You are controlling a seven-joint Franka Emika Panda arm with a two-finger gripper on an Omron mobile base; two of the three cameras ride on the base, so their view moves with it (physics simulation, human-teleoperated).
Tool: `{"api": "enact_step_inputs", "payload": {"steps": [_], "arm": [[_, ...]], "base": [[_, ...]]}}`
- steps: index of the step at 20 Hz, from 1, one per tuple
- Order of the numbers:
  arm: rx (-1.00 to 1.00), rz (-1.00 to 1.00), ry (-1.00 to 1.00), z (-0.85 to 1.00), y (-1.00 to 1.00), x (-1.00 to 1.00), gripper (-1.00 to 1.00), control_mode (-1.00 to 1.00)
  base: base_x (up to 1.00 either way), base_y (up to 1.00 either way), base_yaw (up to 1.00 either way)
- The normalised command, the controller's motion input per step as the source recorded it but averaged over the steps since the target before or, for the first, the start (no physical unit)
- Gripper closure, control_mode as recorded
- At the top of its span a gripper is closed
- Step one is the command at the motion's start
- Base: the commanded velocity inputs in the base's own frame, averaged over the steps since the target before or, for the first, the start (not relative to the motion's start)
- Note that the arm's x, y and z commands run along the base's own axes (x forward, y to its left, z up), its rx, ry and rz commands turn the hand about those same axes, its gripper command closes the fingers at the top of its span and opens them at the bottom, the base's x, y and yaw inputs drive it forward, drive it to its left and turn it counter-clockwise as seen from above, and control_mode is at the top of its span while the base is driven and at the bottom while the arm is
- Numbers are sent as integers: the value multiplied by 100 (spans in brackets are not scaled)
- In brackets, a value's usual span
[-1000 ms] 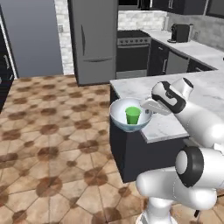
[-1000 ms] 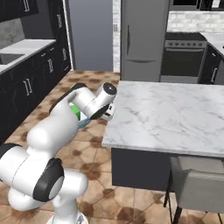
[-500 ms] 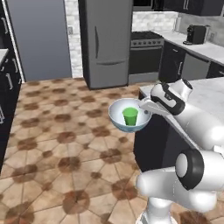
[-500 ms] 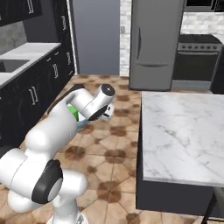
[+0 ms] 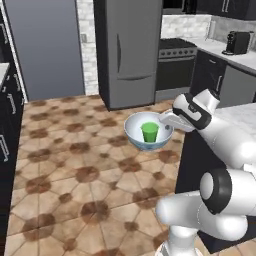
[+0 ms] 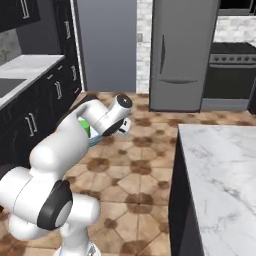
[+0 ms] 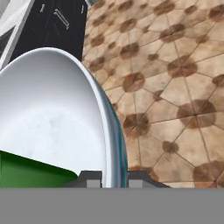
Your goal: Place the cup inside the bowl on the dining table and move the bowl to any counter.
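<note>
Now that my base has swung away from the kitchen island (image 6: 220, 165), my pincer (image 5: 165, 120) stays clamped on the rim of the bowl (image 5: 148, 131), cup (image 5: 149, 131) inside, over the floor (image 5: 75, 170), counter (image 6: 30, 67) next.

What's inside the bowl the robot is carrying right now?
The green cup stands upright inside the bowl. The cup's base and the bowl floor beneath it are covered.

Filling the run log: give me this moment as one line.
phase: carrying | tool: shut on bowl rim | cup: upright in bowl | bowl: over floor, off island
</note>
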Motion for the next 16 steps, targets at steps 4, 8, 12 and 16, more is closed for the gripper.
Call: {"api": "enact_step_inputs", "payload": {"steps": [4,8,12,16], "arm": [[0,0,0,0,0,0,100,100],[0,0,0,0,0,0,100,100],[0,0,0,0,0,0,100,100],[0,0,0,0,0,0,100,100]], "base": [[86,53,-11],[96,45,-10],[94,45,-10],[94,47,-9]]}}
